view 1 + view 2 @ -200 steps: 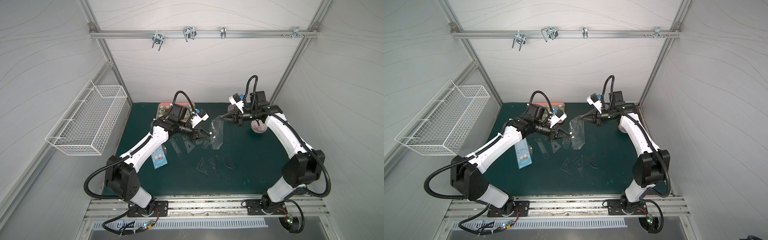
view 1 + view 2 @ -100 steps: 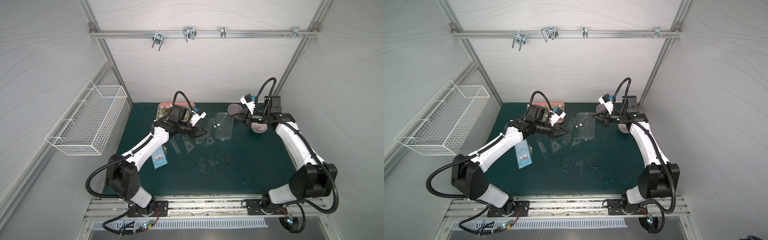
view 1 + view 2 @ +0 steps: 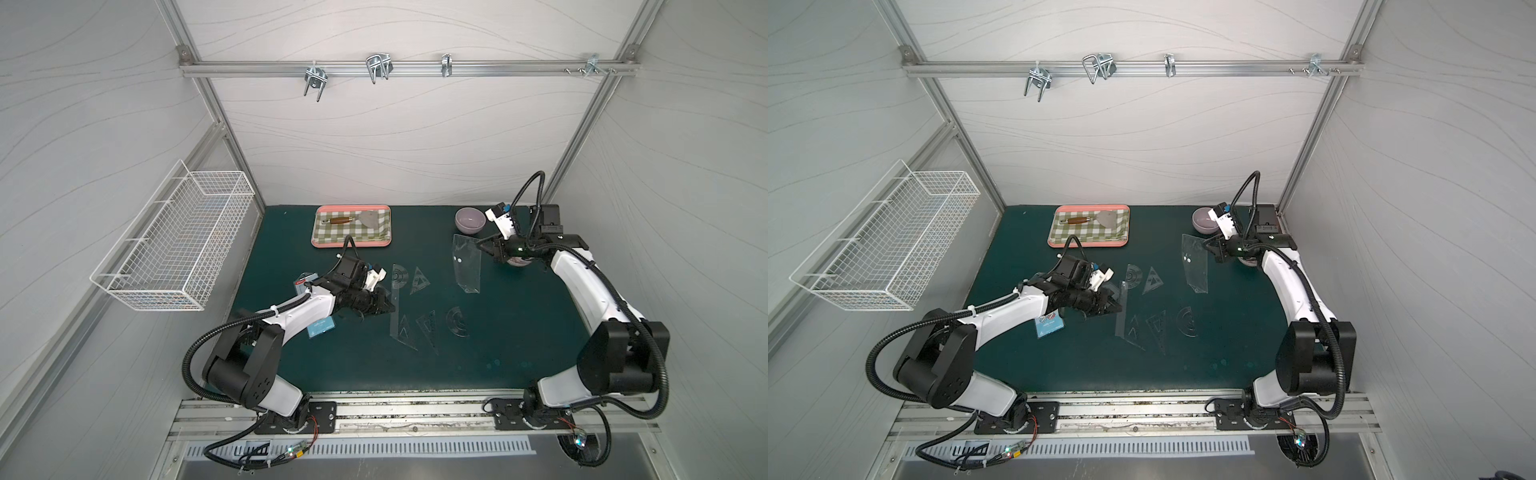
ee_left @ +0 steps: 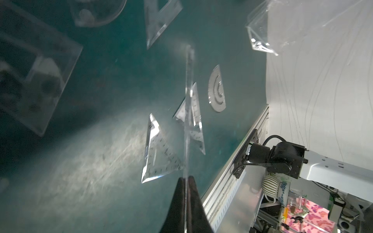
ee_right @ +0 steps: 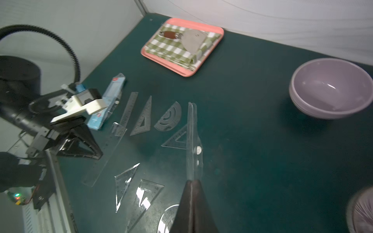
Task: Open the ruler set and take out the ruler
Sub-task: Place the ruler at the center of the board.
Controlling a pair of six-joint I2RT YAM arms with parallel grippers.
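The ruler (image 3: 394, 294) lies near the middle of the desk (image 3: 523, 332), a touch toward 9 o'clock, and it is out of its pouch. Its long axis runs from 12 to 6 o'clock. The left claw (image 3: 390, 308) reaches it from 9 o'clock and is pinched tight on it about midway along, crosswise to its length. In the left wrist view the ruler (image 4: 187, 113) shows edge-on, running straight out from the closed left claw (image 4: 186, 178). Whether its far end clears the desk I cannot tell.

It is a thin, clear, flat strip with fine markings, faint against the dark green. I judge it stiff but slippery.

A protractor (image 3: 400, 276) and a set square (image 3: 419, 281) lie just beside its 12 o'clock end. At 2 o'clock, well apart, the right claw (image 3: 484, 248) is clamped on the clear pouch (image 3: 465, 266), which looks empty. The left arm is much nearer, so setting the ruler down likely falls to it.
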